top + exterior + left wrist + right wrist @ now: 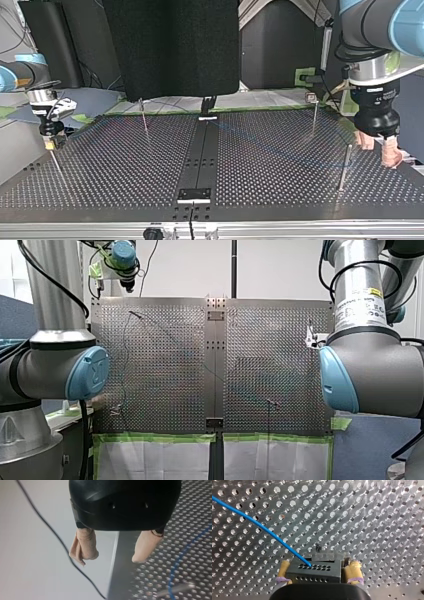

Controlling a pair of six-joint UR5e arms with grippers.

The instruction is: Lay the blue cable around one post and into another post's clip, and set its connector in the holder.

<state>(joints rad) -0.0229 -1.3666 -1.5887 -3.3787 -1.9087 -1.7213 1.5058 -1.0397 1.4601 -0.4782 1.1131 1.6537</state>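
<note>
Blue cable (260,138) crosses perforated counter (125,165) toward thin post (345,165); my left jaws parted, beige pads (391,152), beside post.

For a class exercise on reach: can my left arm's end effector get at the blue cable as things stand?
Probably yes. The left end effector is open and empty, and the blue cable lies uncovered on the table beside it. A thin post near the cable may crowd the approach.
</note>
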